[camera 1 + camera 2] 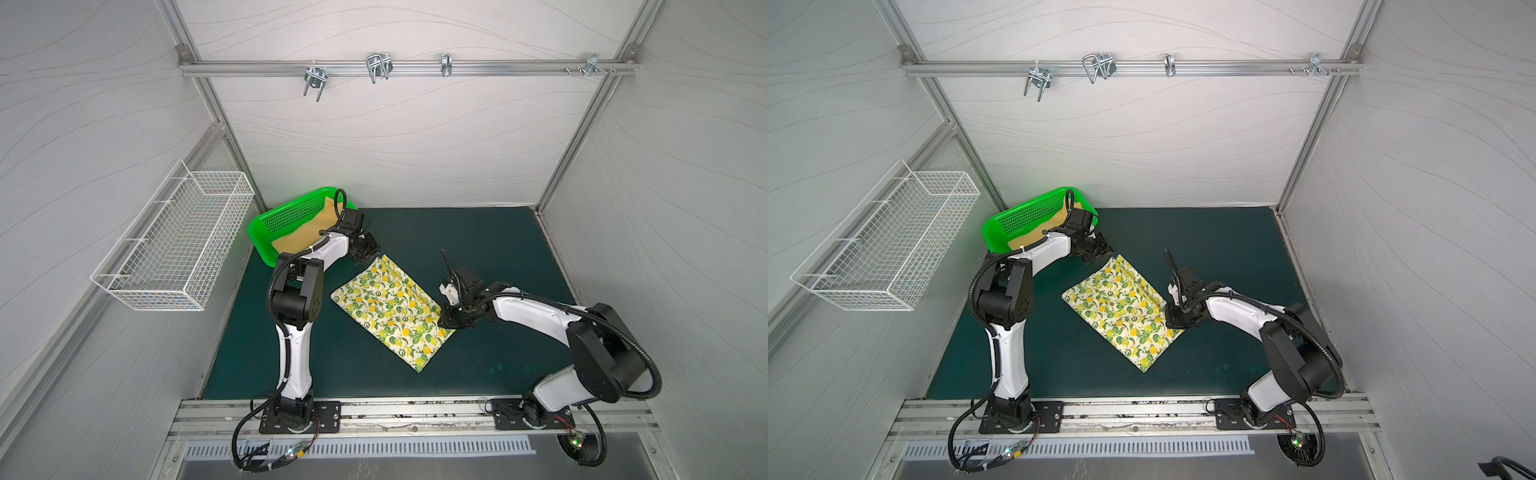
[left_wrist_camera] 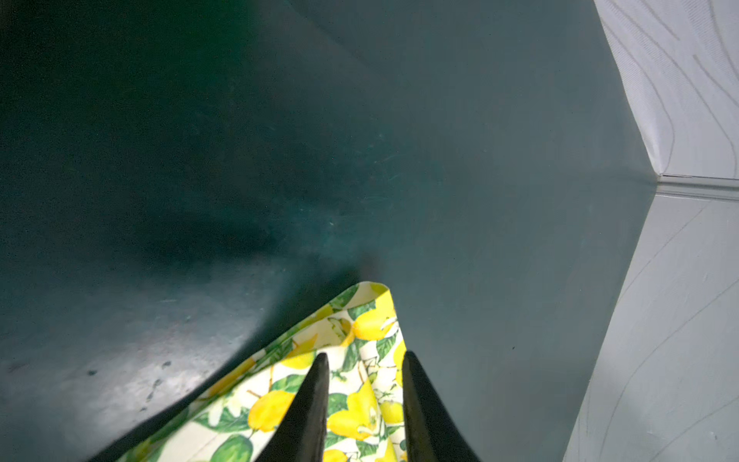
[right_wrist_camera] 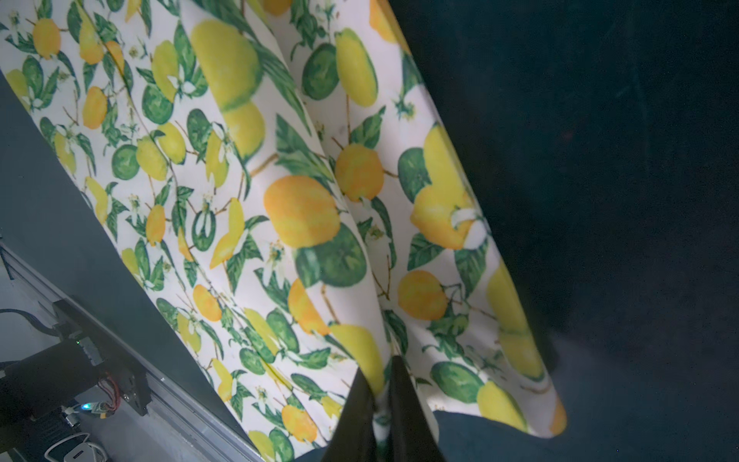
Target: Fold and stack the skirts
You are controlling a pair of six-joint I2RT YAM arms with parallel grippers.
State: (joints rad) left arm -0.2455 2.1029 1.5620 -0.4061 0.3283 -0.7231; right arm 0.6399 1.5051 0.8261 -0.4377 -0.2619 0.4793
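The lemon-print skirt (image 1: 390, 307) (image 1: 1121, 309) lies folded as a slanted rectangle in the middle of the dark green mat. My left gripper (image 1: 362, 255) (image 1: 1098, 252) (image 2: 364, 356) hovers at its far corner, open, with the cloth (image 2: 360, 332) lying loose under the parted fingers. My right gripper (image 1: 448, 327) (image 1: 1173, 326) (image 3: 378, 366) is at the skirt's right corner, shut on a pinched fold of the print (image 3: 280, 200). The mustard skirt (image 1: 299, 241) (image 1: 1027, 240) lies in the green basket behind the left arm, partly hidden by it.
The green basket (image 1: 286, 212) (image 1: 1025, 216) stands tilted at the mat's back left corner. A white wire basket (image 1: 174, 245) hangs on the left wall. Metal hooks (image 1: 376, 66) sit on the back rail. An aluminium rail with both arm bases runs along the front edge.
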